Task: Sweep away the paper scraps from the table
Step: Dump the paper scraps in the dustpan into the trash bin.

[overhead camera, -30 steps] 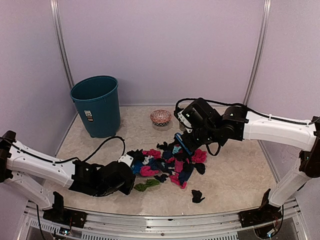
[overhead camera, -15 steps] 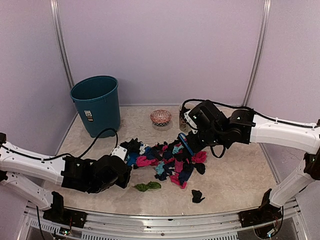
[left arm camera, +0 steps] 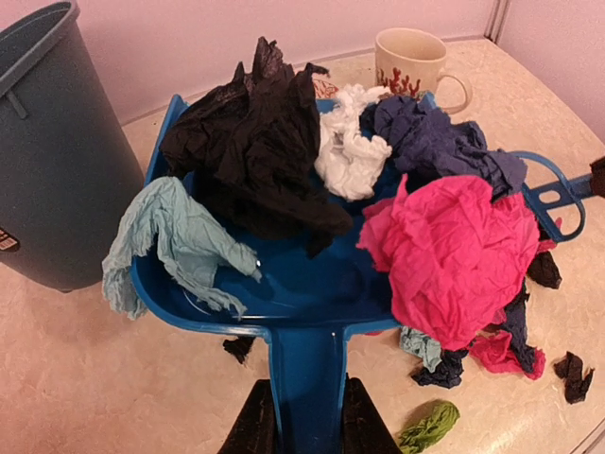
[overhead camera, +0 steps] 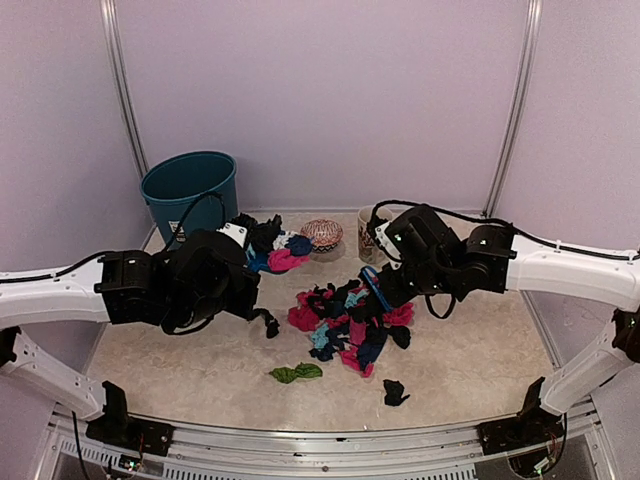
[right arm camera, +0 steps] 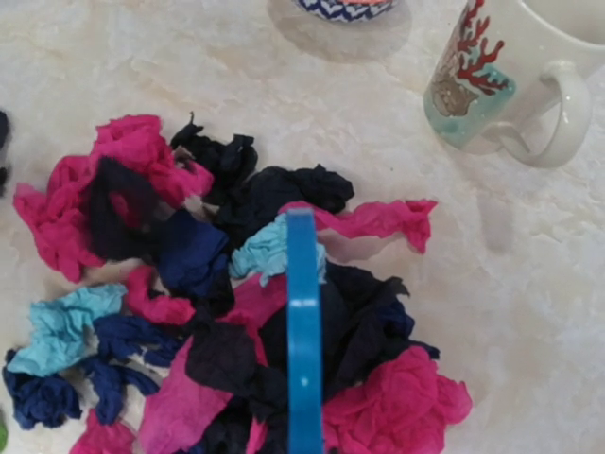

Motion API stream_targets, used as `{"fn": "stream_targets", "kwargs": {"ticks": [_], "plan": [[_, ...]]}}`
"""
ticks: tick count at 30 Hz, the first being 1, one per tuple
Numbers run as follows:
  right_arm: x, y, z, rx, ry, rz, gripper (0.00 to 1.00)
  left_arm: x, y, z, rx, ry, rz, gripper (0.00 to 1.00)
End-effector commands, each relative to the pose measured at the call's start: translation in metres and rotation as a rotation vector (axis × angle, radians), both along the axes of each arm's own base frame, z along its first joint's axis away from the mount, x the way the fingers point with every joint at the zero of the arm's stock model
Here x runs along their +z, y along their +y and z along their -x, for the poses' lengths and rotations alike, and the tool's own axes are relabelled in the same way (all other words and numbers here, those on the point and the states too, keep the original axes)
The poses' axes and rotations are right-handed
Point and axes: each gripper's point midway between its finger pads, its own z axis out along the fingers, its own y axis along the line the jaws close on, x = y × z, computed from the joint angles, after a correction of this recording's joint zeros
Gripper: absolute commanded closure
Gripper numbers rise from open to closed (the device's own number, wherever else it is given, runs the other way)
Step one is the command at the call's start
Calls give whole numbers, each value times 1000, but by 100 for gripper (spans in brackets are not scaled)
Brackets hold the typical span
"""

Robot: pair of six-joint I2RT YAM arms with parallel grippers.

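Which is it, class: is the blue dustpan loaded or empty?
Loaded: the dustpan holds black, white, navy, pink and light blue paper scraps heaped above its rim.

Paper scraps [right arm camera: 198,265] partly off frame

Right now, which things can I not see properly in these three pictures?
Right wrist view: brush edge-on, bristles not visible, near end cut by the bottom edge.
Top view: mug partly hidden behind the right arm.
Left wrist view: dustpan floor partly covered by paper scraps; bin cut by the left edge.
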Motion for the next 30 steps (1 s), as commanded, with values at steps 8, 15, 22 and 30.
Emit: {"fn": "stream_targets", "kwargs": {"ticks": [8, 15, 22, 30], "plan": [[5, -7, -2, -11, -22, -60, 100, 77, 55, -46, 97, -16, -37, 100], [1, -3, -2, 5, -18, -70, 100, 108, 115, -86, 265, -25, -62, 100], [1, 1, -3, 19, -19, -77, 100, 125, 165, -122, 421, -61, -135, 100], [-2, 0, 1, 29, -9, -89, 100, 122, 177, -159, 502, -62, -284, 100]]}}
